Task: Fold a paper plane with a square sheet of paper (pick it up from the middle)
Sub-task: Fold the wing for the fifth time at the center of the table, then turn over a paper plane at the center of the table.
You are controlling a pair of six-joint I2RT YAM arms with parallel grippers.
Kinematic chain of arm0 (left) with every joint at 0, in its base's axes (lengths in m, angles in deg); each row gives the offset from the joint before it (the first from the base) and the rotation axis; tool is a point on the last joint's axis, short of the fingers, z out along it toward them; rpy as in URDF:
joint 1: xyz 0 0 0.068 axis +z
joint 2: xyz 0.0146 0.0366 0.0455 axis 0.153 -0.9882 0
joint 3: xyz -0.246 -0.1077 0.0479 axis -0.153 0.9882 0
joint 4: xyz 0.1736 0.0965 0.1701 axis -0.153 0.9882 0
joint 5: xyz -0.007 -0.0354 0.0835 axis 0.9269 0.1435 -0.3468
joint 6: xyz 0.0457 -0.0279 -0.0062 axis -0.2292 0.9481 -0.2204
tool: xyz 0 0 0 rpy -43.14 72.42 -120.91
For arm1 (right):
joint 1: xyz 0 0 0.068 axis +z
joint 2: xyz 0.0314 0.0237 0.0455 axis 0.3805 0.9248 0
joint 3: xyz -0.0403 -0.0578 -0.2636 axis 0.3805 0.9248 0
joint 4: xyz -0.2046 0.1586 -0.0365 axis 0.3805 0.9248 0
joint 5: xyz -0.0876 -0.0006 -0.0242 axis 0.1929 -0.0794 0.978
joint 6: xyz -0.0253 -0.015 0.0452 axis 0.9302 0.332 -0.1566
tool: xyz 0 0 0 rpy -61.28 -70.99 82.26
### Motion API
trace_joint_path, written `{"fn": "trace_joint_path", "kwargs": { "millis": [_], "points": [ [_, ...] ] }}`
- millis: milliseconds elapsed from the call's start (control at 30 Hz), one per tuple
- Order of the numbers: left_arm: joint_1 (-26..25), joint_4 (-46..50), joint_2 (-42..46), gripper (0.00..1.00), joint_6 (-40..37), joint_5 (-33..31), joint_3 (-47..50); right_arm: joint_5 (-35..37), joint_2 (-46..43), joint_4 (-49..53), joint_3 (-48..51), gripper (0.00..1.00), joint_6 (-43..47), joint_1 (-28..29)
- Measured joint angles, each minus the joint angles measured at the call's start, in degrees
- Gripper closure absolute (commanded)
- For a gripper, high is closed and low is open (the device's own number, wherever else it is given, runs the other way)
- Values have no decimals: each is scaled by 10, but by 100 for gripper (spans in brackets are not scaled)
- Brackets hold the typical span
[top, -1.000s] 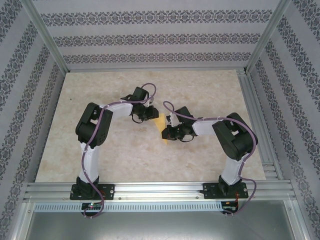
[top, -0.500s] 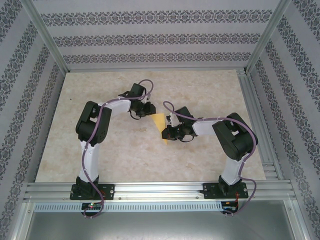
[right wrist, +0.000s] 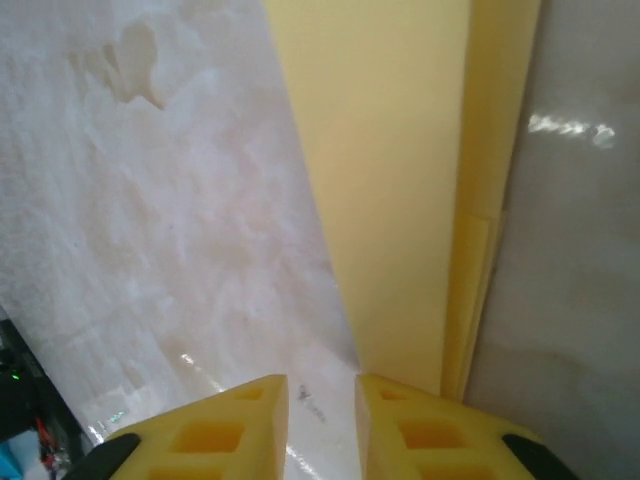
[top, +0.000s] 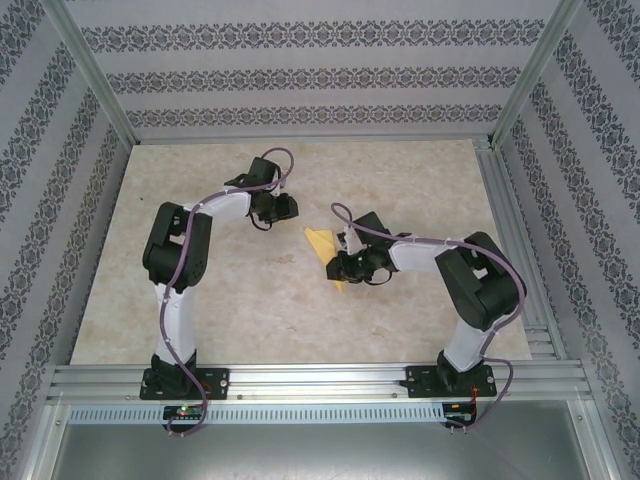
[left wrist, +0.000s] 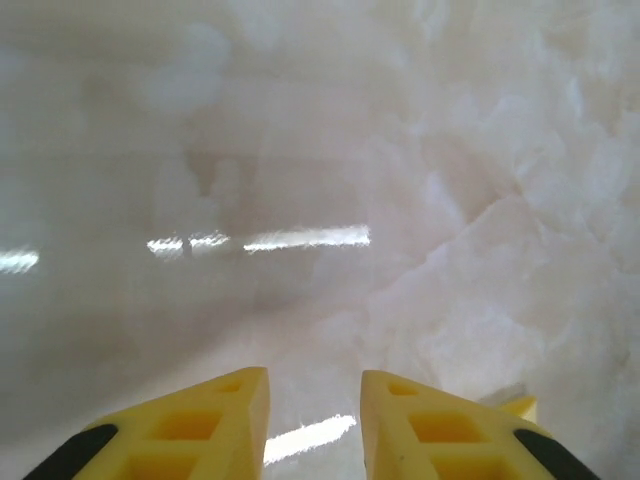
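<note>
The square sheet of paper (top: pixel 321 241), yellow, lies on the table folded into a narrow pointed wedge with layered edges (right wrist: pixel 400 170), much like the paper plane. Its narrow end points toward my right gripper (right wrist: pixel 322 400) and runs in under the right fingertip (right wrist: pixel 400 395). The right gripper's jaws stand apart with only bare table between them. In the top view the right gripper (top: pixel 338 268) sits at the paper's near end. My left gripper (top: pixel 281 208) is off to the paper's left, apart from it. The left gripper (left wrist: pixel 315 400) is open over bare table.
The marble-patterned table (top: pixel 230 300) is enclosed by patterned walls and an aluminium frame (top: pixel 300 380). A rail (top: pixel 505 230) runs along the table's right edge. Purple cables loop over both forearms.
My right gripper has opened and let go of the paper. The left arm has drawn back to the left and away, leaving more of the paper uncovered.
</note>
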Motion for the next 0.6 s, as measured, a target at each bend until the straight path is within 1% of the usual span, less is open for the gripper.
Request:
{"fn": "trace_joint_path", "kwargs": {
  "millis": [33, 100, 200, 300, 433, 600],
  "points": [
    [0, 4, 19, 61, 1, -6, 9, 5, -15, 8, -6, 52, -1, 0],
    [-1, 8, 58, 57, 3, -17, 28, 21, -51, 16, -19, 46, -1, 0],
    [-7, 17, 108, 50, 8, -37, 45, 45, -107, 12, -36, 40, 1, -6],
    [-22, 24, 144, 45, 15, -56, 64, 78, -150, 9, -35, 35, 2, -25],
    [-57, 49, 168, 38, 33, -89, 82, 137, -189, 9, -20, 28, 2, -68],
    [-118, 57, 176, 33, 75, -114, 105, 193, -227, 10, 18, 19, 1, -123]
  ]
}}
